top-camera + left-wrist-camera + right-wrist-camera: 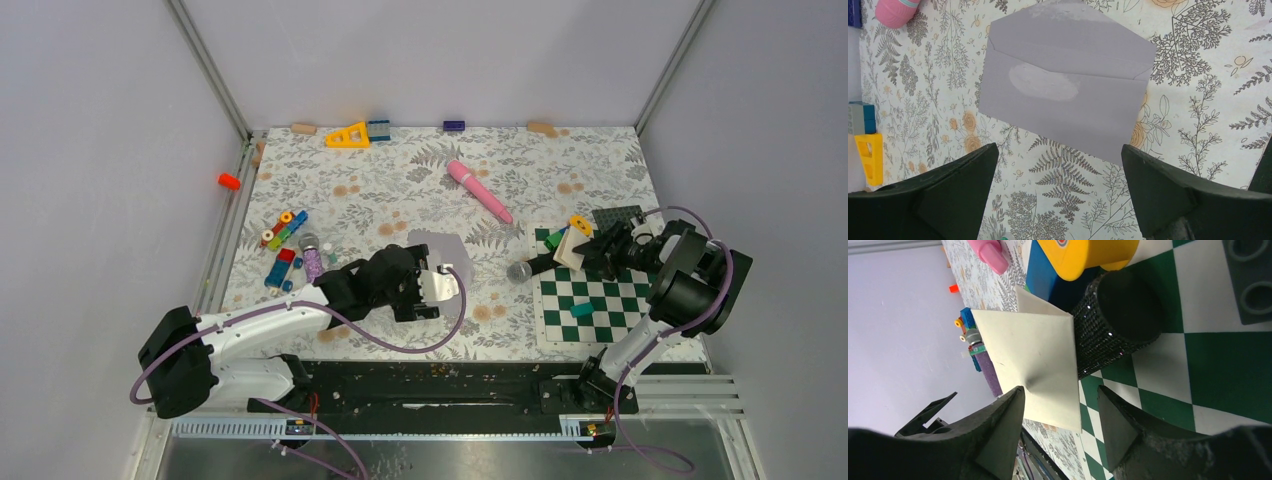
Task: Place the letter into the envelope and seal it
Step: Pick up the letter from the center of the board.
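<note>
Your left gripper hangs over the flowered table cover with its two dark fingers spread wide and nothing between them. The envelope lies flat on the cover just ahead of those fingertips, slightly skewed, its pointed flap folded open and pointing away from the gripper; you can see a paler oval patch on its face. From above, the left arm partly covers the envelope, which sits near the middle of the table, well apart from the checkered mat on the right. Your right gripper is over that mat with its jaws apart, not clamped on anything. The cream letter stands on edge and leans against a black glittery tube, and its lower corner reaches into the gap between the right fingers. One fingertip presses the paper and puts a small dent in it; the other finger stands clear of it. A yellow block and a blue one sit just behind the tube, and a pink toy lies farther back on the cover.
</note>
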Available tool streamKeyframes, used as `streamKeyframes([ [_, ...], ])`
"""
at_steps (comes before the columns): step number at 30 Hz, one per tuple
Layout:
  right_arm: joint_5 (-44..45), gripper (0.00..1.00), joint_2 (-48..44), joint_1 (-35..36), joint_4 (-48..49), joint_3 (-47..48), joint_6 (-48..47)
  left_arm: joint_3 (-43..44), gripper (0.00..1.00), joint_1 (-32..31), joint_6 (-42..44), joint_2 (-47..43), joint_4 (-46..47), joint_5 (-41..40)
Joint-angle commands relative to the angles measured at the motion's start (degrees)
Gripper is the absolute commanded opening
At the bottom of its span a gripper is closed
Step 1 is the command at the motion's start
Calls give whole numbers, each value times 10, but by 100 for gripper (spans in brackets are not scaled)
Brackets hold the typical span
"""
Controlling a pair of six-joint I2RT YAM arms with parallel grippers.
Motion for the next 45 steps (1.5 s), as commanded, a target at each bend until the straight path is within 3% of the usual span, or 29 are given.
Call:
streamKeyframes([
  [1, -28, 60, 4, 4, 16, -2, 12, 26, 99, 4, -4, -18, 10, 7],
  [22, -52, 25, -12, 4, 25, -6, 9, 21, 99, 5, 0, -22, 12, 4],
  [27, -61, 12, -39, 4, 25, -6, 9, 21, 99, 5, 5, -23, 17, -1],
  [31, -76, 8, -77, 4, 24, -2, 13, 34, 99, 11, 9, -20, 15, -7],
  [35, -83, 5, -152, 4, 20, 2, 17, 85, 99, 38, -2, -9, -8, 2],
  [39, -69, 4, -249, 20, -34, 22, -31, 180, 99, 84, -54, 9, -58, 63],
  [45, 52, 5, -446, 144, -57, 28, -133, 352, 99, 108, -159, 58, -134, 128],
])
